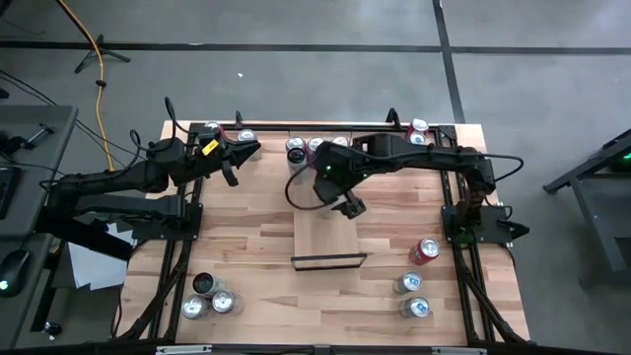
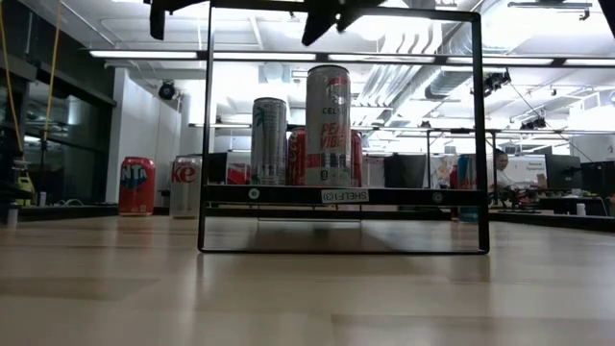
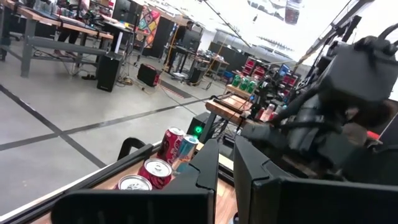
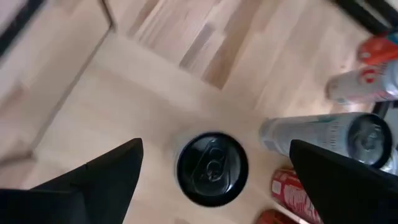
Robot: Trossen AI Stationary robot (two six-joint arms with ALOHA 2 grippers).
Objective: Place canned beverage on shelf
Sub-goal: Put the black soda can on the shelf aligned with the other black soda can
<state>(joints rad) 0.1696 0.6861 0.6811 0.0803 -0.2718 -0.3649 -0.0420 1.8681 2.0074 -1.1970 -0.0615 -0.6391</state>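
1. Shelf (image 1: 315, 242): a pale board raised above the table (image 1: 246, 247) on a black frame, with a thin black rail across its near short end.
2. Can (image 4: 211, 168): a tall one with a dark top stands upright on the shelf board, around its middle. The low view shows it above the shelf's front bar.
3. Right gripper (image 1: 351, 206): it hangs straight over that can with its fingers (image 4: 106, 177) spread wide, one on each side of the can top. They are clear of the can and nothing is clamped.
4. Red can (image 1: 425, 250): it stands upright on the table, to the right of the shelf.
5. Two silver-topped cans (image 1: 413, 296): they stand right of the shelf's near end, closer to the table's front edge than the red can.
6. Three cans (image 1: 209, 298): they stand in a cluster well to the left of the shelf, near the table's front-left corner.
7. Row of cans (image 1: 314, 148): it stands on the shelf, at its far end, partly under the right arm.
8. Corner cans (image 1: 419, 128): a couple stand beyond the shelf to its right, at the back-right corner.
9. Left gripper (image 1: 240, 155): it waits well beyond the shelf to its left, at the back-left corner, with its fingers pressed together and empty. More cans (image 1: 229, 132) stand just beside it.
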